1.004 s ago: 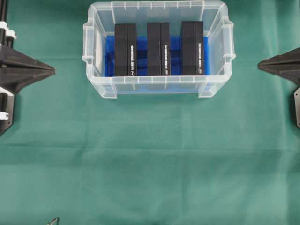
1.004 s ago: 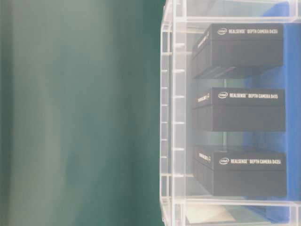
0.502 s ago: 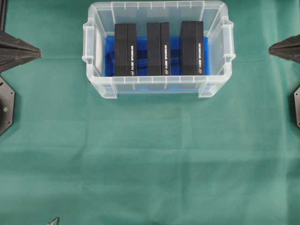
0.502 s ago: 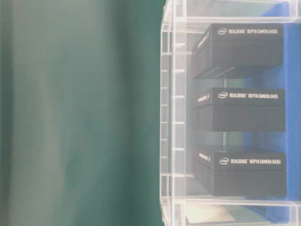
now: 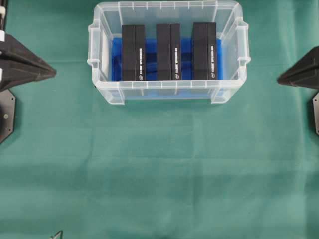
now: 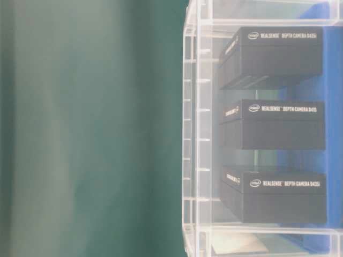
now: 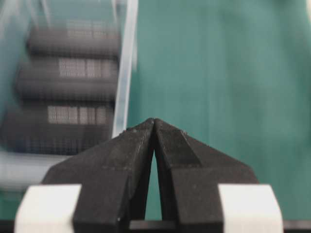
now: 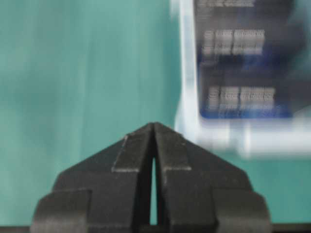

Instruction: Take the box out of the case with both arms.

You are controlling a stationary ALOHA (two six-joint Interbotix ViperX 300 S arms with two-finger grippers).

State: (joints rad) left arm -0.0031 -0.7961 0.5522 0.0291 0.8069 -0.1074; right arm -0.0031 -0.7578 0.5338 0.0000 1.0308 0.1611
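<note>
Three black boxes [image 5: 170, 52], labelled "Intel RealSense Depth Camera" only in the table-level view, stand inside the clear case [image 5: 102, 84]; overhead, the left gripper [image 5: 54, 72] and right gripper [image 5: 279, 78] flank it, fingertips pressed together, empty.

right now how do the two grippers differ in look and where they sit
The left gripper carries white parts and sits at the left edge of the overhead view; the right gripper is all black and sits at the right edge. Both have their jaws shut, hold nothing, point toward the case, and are clear of it.
</note>
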